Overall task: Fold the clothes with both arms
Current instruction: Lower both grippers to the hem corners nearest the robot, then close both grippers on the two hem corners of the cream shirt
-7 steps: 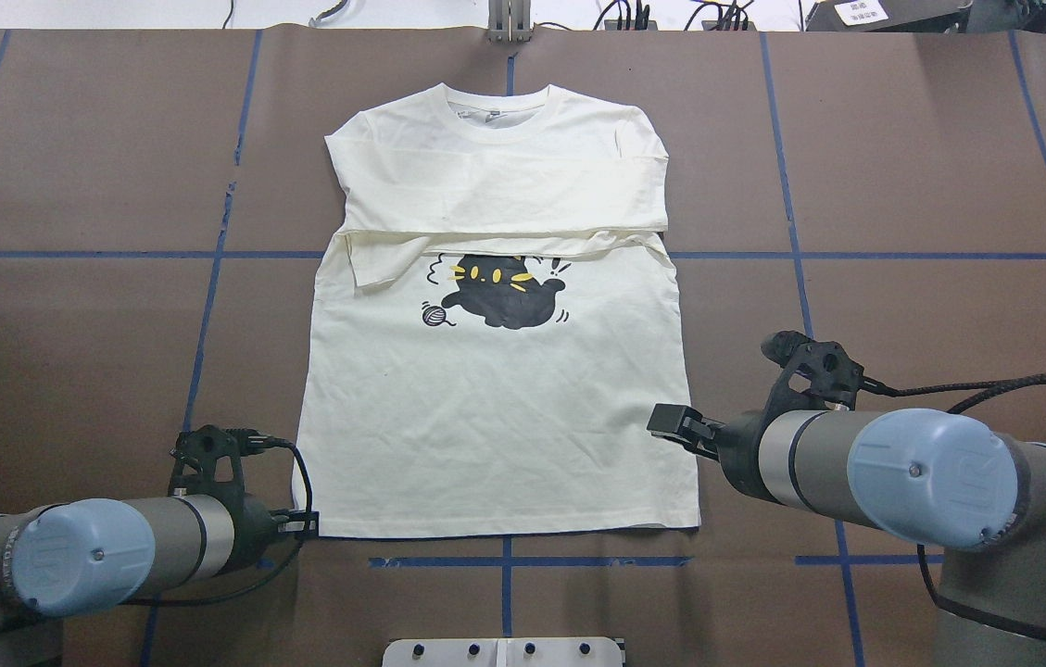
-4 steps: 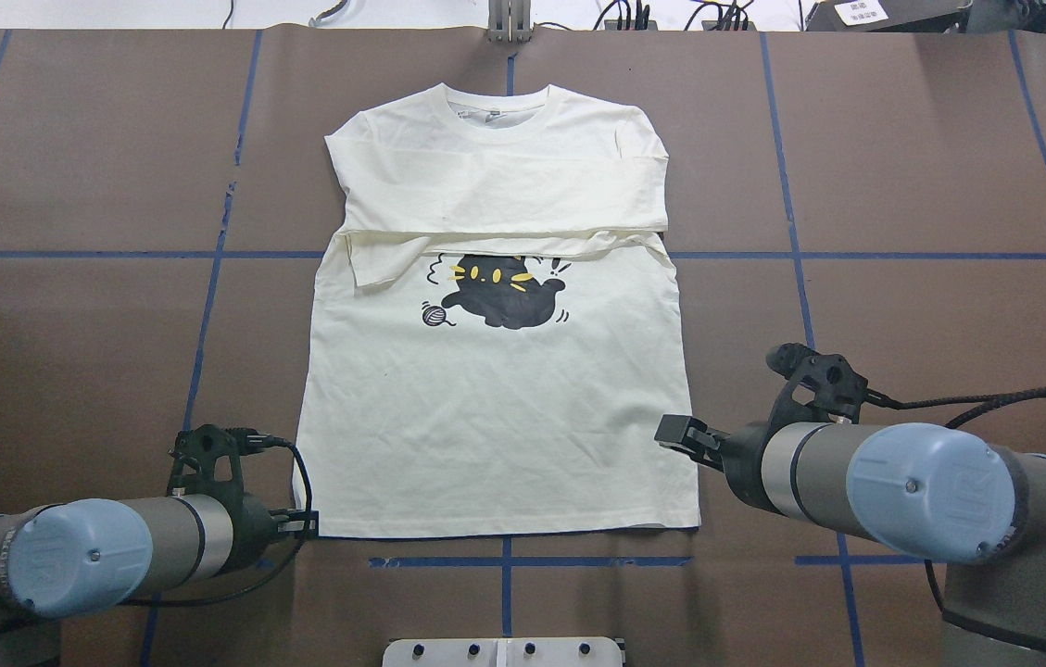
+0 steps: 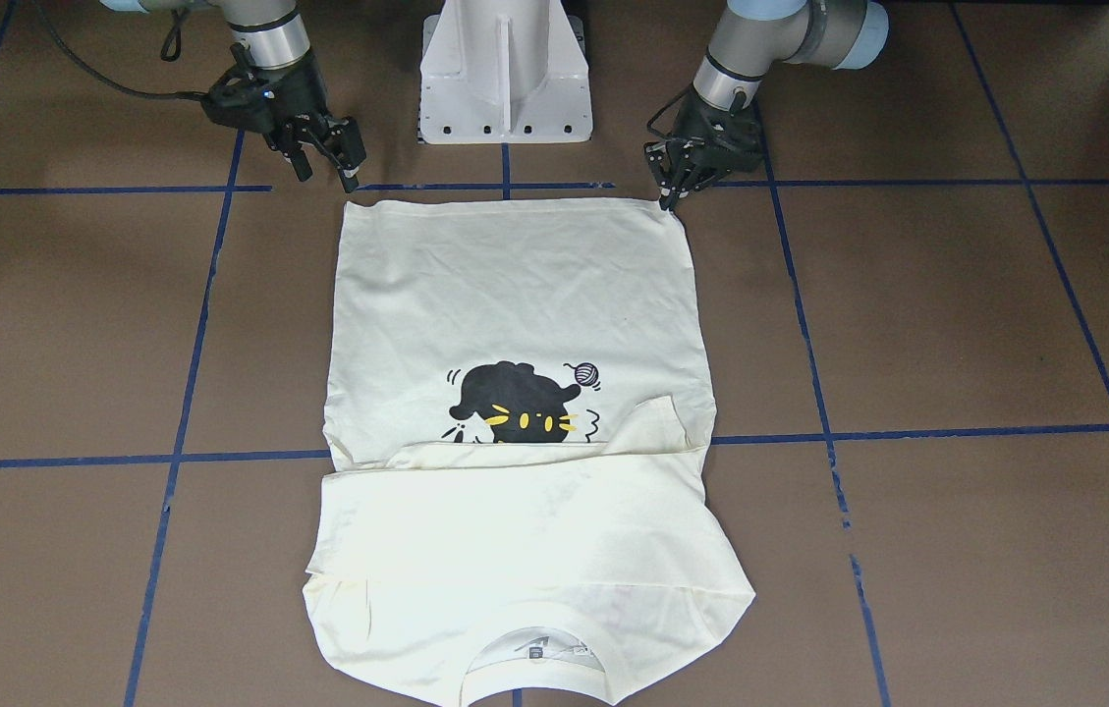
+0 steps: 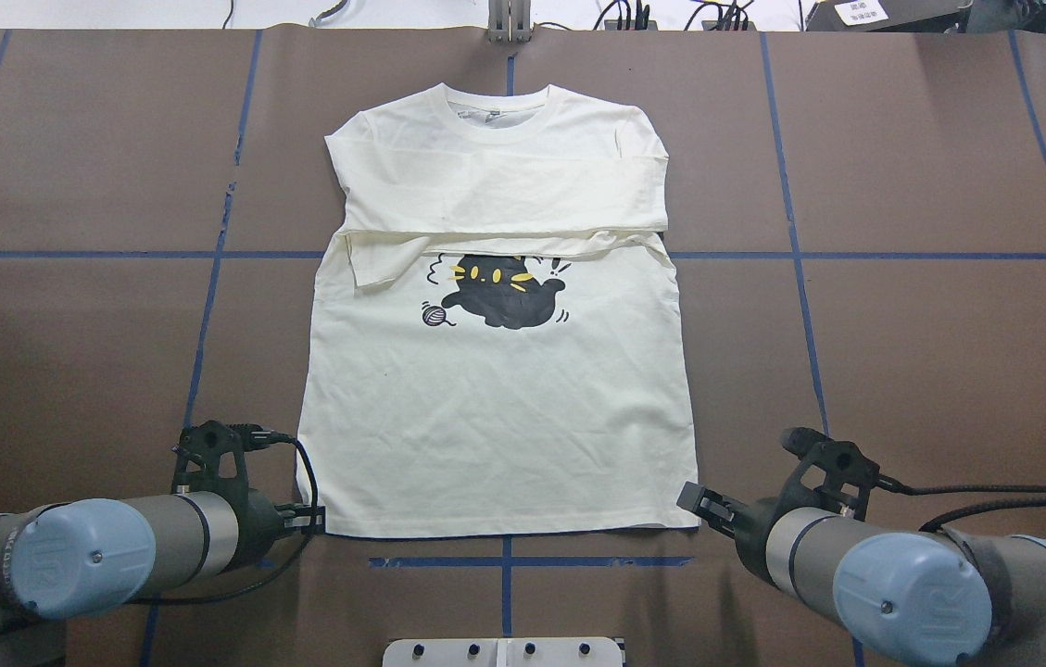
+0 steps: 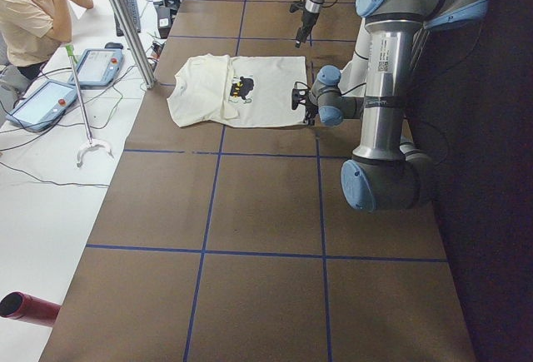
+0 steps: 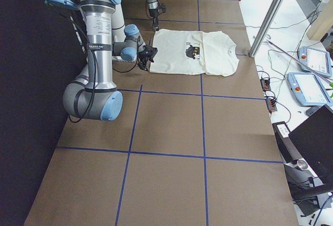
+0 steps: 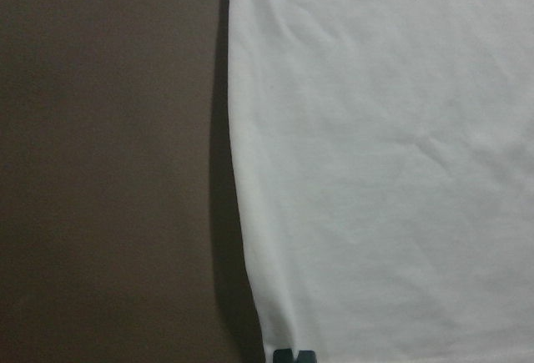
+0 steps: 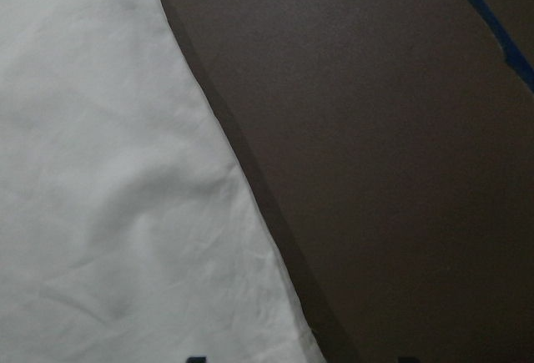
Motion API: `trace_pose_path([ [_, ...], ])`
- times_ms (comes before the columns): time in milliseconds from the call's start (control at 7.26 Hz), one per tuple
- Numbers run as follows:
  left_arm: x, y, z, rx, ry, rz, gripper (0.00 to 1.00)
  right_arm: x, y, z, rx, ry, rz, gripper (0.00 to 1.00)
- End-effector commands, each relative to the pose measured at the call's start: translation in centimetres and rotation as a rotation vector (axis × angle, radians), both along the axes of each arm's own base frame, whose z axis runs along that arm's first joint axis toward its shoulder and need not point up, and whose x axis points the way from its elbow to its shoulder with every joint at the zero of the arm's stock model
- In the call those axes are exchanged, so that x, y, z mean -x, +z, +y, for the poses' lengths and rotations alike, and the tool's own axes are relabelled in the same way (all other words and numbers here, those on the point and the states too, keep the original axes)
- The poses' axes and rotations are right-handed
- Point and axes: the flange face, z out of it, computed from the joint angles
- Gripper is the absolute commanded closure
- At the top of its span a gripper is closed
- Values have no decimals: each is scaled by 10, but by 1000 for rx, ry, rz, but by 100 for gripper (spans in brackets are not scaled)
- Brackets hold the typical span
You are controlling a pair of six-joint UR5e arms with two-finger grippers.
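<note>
Left gripper (image 3: 669, 196), right gripper (image 3: 328, 175) at T-shirt (image 3: 515, 295)

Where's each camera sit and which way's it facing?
Front: across the table, facing the robot; shows base, left gripper, right gripper, shirt.
Overhead: behind the robot, looking forward and down; left arm, right arm.
Left side: table's end; left arm near, right far.
Right side: opposite end; right arm near.
Left wrist: down on shirt edge; fingertips at bottom.
Right wrist: down on the other edge; tips barely show.
Front and overhead share the cat print, flipped.
</note>
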Motion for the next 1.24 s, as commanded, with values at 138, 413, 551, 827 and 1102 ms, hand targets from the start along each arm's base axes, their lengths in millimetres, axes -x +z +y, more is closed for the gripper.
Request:
trace_pose_path([
  [138,3,3,-4,-23,-41,-11,100,26,4,24,-18,28,2,39],
  [413,4,1,-4,-25,-42,-6,100,31,9,22,-45,37,19,45],
  [551,5,1,-5,-27,-48,-6,100,33,11,21,-49,39,26,45],
  [827,5,1,-4,-28,-46,-8,100,42,19,18,-54,50,43,46],
  [1102,5,1,-4,-28,-46,-8,100,41,22,12,-55,60,50,53],
])
